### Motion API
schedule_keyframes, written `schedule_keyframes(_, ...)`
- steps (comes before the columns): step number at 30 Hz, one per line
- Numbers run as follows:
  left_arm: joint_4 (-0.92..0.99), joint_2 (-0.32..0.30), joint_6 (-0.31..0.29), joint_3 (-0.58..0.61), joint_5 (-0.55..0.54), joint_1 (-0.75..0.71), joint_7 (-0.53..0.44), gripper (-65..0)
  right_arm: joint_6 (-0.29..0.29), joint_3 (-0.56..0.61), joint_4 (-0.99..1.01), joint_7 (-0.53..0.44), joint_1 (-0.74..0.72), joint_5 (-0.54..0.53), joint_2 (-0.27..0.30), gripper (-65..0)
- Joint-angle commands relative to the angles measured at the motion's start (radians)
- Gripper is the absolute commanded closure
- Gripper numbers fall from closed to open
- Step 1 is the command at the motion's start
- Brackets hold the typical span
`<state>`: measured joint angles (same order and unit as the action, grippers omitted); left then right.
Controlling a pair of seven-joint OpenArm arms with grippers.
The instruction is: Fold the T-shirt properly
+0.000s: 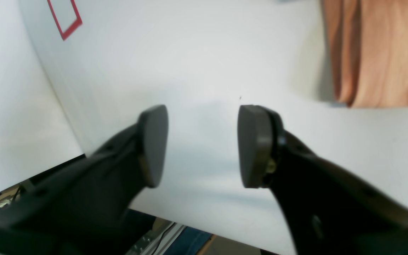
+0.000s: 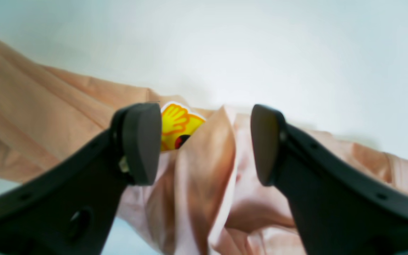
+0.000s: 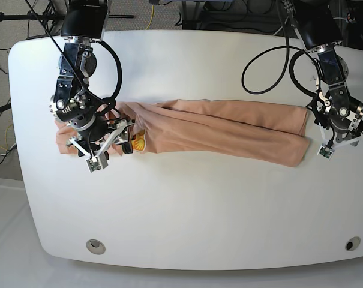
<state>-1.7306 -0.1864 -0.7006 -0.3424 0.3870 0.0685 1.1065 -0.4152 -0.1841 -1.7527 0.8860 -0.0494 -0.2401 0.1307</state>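
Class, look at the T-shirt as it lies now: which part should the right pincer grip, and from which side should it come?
Probably the raised fold of the T-shirt beside the yellow print. It stands up as a ridge between the open right pincer, so closing from above should catch it. The cloth elsewhere lies flat on the table, giving less to pinch.

Peach T-shirt (image 3: 229, 129) with yellow-orange print (image 2: 177, 125), white table (image 3: 199, 210).

left gripper (image 1: 203, 146): jaws apart, nothing between them
right gripper (image 2: 204, 143): jaws spread wide, nothing clamped
arms: both reach down from the far edge, well apart
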Motion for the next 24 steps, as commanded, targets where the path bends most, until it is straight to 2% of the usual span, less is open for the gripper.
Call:
schedule_keyframes(1, -0.01, -0.008, 0.002, -0.006, 0.001, 0.02, -0.013, -35.5, -0.001, 0.001, 0.009, -0.029, -0.02, -0.013, 0.011, -38.1)
schedule_keyframes(6, -0.006, -0.007, 0.002, -0.012, -0.039, 0.027, -0.022, -41.2, 0.0, 0.004, 0.05, -0.04, -0.02, -0.012, 0.014, -38.2)
schedule_keyframes(10, 0.012, -0.015, 0.002, -0.017, -0.136, 0.039, -0.022, -43.4, -0.001, 0.004, 0.065, -0.046, -0.019, -0.011, 0.016, -38.1)
schedule_keyframes(12, 0.057, -0.053, 0.002, -0.035, -0.321, 0.058, 0.008, -41.7, 0.0, 0.006, 0.101, -0.041, -0.012, -0.007, 0.019, -38.2)
schedule_keyframes(16, 0.114, -0.096, 0.002, -0.061, -0.527, 0.077, 0.051, -36.9, 0.0, 0.008, 0.106, -0.039, -0.01, -0.003, 0.02, -38.0)
schedule_keyframes(20, 0.173, -0.125, 0.002, -0.12, -0.677, 0.094, 0.098, -35.7, 0.0, 0.01, 0.114, -0.04, -0.004, -0.004, 0.02, -37.9)
schedule_keyframes(24, 0.233, -0.149, 0.002, -0.218, -0.75, 0.115, 0.167, -37.5, 0.004, 0.014, 0.134, -0.037, 0.006, -0.003, 0.021, -38.1)
